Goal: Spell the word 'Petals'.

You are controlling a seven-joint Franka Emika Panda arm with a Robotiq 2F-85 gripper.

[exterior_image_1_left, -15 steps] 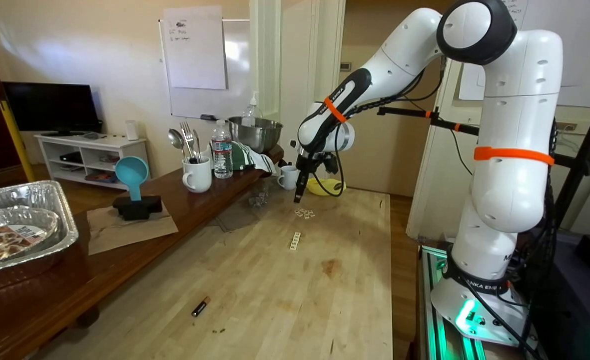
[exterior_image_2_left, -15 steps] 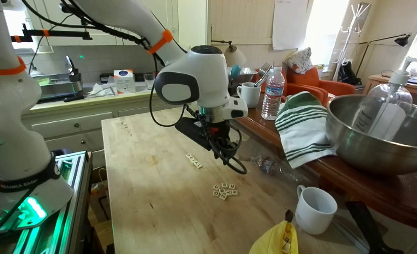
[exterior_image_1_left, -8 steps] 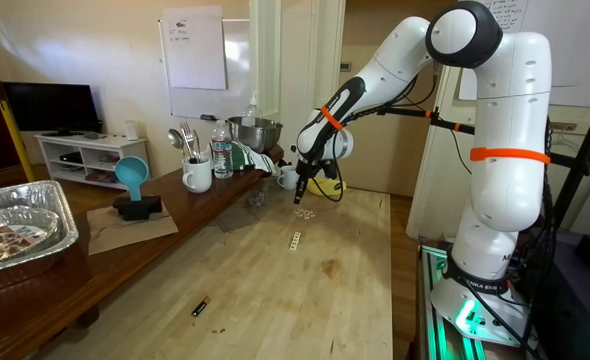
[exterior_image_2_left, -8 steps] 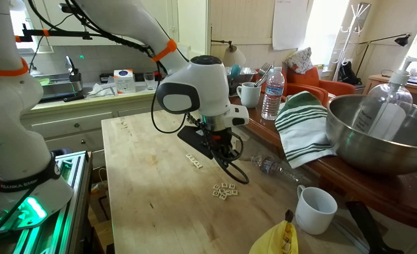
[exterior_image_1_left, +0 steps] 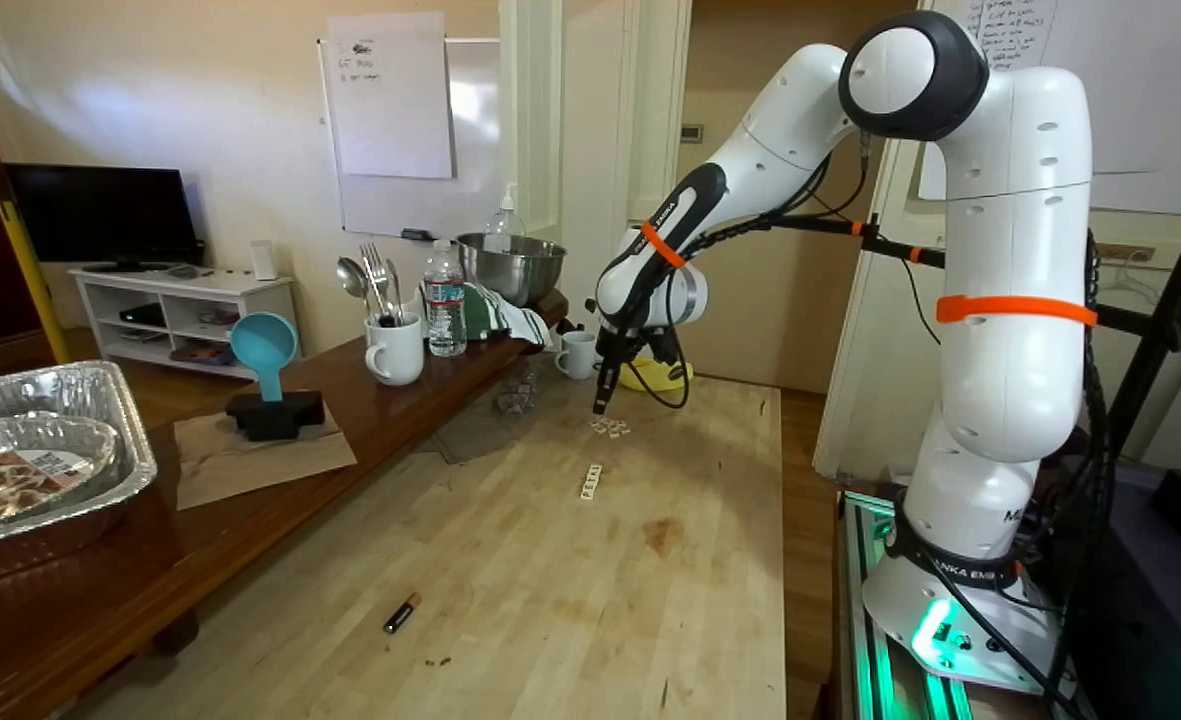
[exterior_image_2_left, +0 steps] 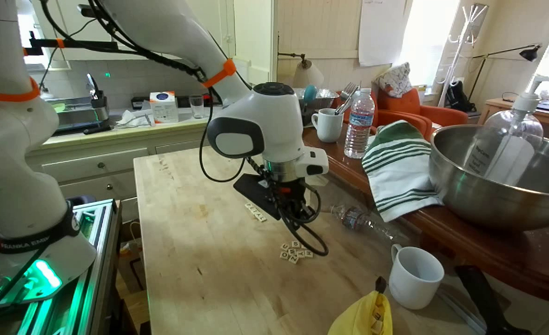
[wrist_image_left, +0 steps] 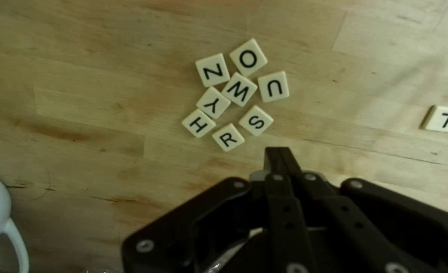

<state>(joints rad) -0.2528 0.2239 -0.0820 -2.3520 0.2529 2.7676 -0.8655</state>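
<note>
Cream S tile [wrist_image_left: 256,120], I'd guess the word's missing ending, lies loose. Near it hang the jaws, pressed together, empty, presumably to fetch it.

S tile [wrist_image_left: 256,120] on the table [wrist_image_left: 102,159], well left of L tile [wrist_image_left: 442,118] in the wrist view

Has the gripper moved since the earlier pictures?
Yes. In an exterior view, the gripper has come down slightly, closer to the loose tiles, which have stayed put.
</note>
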